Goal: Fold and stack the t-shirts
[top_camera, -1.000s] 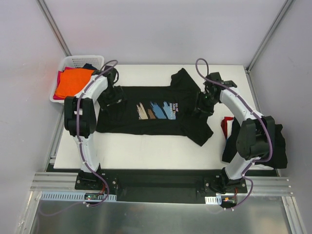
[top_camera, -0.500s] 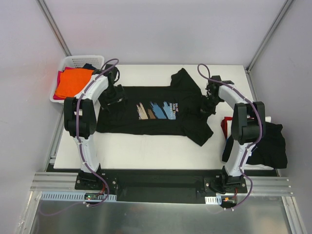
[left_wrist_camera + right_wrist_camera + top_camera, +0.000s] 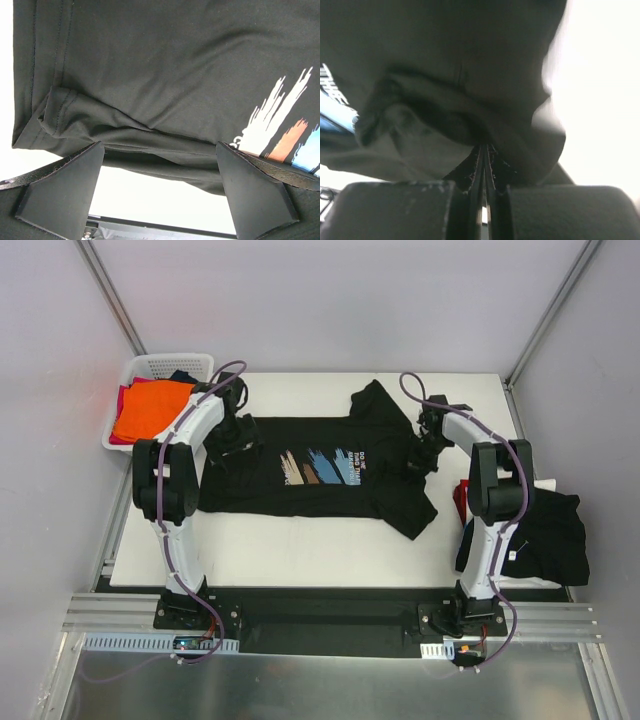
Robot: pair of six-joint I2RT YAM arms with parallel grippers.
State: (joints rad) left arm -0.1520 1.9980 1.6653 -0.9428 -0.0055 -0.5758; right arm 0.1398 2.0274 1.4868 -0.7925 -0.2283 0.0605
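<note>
A black t-shirt (image 3: 300,495) with a blue, tan and brown brush-stroke print lies spread across the white table (image 3: 280,550), sleeves at the right. My left gripper (image 3: 232,435) hovers over its left end. In the left wrist view this gripper (image 3: 160,150) is open, its fingers (image 3: 65,185) straddling the rumpled hem of the shirt (image 3: 150,75) with nothing pinched. My right gripper (image 3: 420,455) sits at the shirt's right end, between the sleeves. In the right wrist view it (image 3: 484,147) is shut, with a bunched fold of the black cloth (image 3: 470,60) caught at its tips.
A white lattice basket (image 3: 150,365) at the back left holds an orange shirt (image 3: 150,410) and other cloth. At the table's right edge lies a dark shirt pile (image 3: 550,535) with a red piece (image 3: 463,498) beside it. Grey walls enclose the table.
The right gripper has closed on the shirt's cloth and its arm has folded in, the elbow swinging toward the table. The left arm and the shirt have barely moved.
</note>
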